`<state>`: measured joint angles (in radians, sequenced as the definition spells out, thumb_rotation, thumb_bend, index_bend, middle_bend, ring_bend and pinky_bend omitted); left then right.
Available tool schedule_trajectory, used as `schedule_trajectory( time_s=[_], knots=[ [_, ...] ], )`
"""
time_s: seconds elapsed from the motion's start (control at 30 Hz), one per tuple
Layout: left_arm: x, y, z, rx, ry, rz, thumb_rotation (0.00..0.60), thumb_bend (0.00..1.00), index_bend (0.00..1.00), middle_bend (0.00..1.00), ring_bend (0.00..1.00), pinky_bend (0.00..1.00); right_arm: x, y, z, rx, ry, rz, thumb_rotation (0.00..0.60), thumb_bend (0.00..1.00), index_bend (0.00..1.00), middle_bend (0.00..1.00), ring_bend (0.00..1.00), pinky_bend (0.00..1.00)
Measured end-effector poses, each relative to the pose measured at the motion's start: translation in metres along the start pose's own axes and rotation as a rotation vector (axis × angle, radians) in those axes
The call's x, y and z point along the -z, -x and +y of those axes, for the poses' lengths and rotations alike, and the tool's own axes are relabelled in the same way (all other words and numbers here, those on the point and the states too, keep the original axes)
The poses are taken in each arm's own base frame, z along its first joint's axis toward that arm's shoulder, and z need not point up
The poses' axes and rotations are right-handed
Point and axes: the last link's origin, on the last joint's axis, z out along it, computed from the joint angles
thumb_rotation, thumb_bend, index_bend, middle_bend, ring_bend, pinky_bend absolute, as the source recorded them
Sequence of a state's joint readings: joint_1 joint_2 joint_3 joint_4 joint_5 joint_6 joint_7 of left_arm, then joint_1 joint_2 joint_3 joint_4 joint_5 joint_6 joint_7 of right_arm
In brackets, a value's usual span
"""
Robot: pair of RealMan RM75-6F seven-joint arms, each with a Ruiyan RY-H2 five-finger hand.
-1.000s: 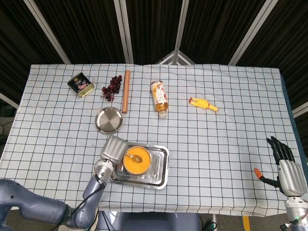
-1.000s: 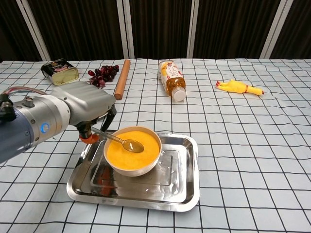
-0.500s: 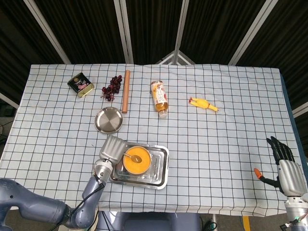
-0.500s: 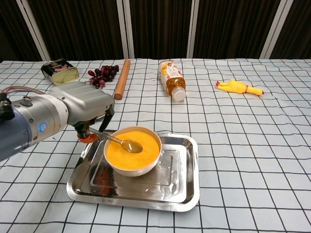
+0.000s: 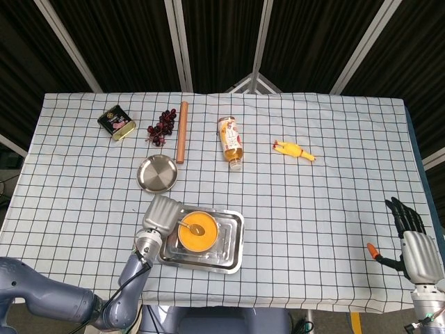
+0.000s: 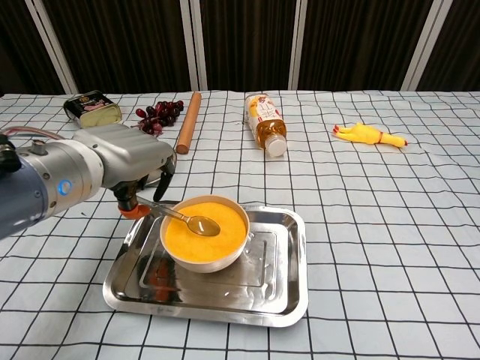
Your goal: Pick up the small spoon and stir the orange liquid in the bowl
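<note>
A white bowl point(image 6: 204, 232) point(image 5: 197, 233) of orange liquid stands in a steel tray point(image 6: 281, 289) point(image 5: 233, 250) near the table's front. My left hand point(image 6: 124, 161) point(image 5: 158, 216) holds the small metal spoon point(image 6: 187, 219) point(image 5: 185, 225) by its handle at the bowl's left. The spoon's scoop lies in the liquid near the bowl's middle. Far off at the table's right edge, my right hand point(image 5: 410, 240) hangs with its fingers apart and holds nothing.
Along the far side lie a tin point(image 6: 93, 109), dark grapes point(image 6: 158, 114), a wooden rolling pin point(image 6: 188, 121), a tipped bottle point(image 6: 264, 122) and a yellow rubber chicken point(image 6: 367, 135). A small steel plate point(image 5: 157, 173) sits behind the tray.
The left hand has hardly moved, and the spoon's scoop still lies in the liquid. The right hand has stayed still.
</note>
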<state>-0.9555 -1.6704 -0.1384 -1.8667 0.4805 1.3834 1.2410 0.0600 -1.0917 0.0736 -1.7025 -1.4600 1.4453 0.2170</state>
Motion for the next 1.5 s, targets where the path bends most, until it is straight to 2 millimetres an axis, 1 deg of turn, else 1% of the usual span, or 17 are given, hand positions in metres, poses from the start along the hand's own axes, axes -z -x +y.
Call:
schedule_trajectory(
  time_s=[0.27, 0.77, 0.97, 1.23, 1.5],
  knots=[
    [-0.001, 0.000, 0.000, 0.003, 0.000, -0.004, 0.600, 0.52, 0.51, 0.97, 0.93, 0.95, 0.000, 0.000, 0.000, 0.000, 0.003, 0.001, 0.600, 0.32, 0.00, 0.00, 0.00, 0.00],
    [0.000, 0.000, 0.001, -0.001, 0.005, -0.001, 0.600, 0.53, 0.53, 0.97, 0.93, 0.95, 0.000, -0.001, 0.001, -0.004, 0.003, 0.003, 0.600, 0.32, 0.00, 0.00, 0.00, 0.00],
    [0.001, -0.005, -0.002, -0.002, 0.004, 0.022, 0.600, 0.54, 0.56, 0.98, 0.93, 0.95, 0.000, -0.001, 0.001, -0.004, 0.003, 0.004, 0.600, 0.32, 0.00, 0.00, 0.00, 0.00],
    [0.005, -0.021, -0.009, -0.043, -0.001, 0.065, 0.600, 0.54, 0.63, 0.99, 0.94, 0.95, 0.000, 0.000, 0.000, -0.004, 0.003, 0.001, 0.600, 0.32, 0.00, 0.00, 0.00, 0.00],
    [0.009, -0.023, -0.010, -0.103, 0.015, 0.080, 0.600, 0.58, 0.66, 1.00, 0.95, 0.96, 0.000, 0.000, 0.000, -0.007, 0.005, -0.002, 0.600, 0.32, 0.00, 0.00, 0.00, 0.00]
  ],
)
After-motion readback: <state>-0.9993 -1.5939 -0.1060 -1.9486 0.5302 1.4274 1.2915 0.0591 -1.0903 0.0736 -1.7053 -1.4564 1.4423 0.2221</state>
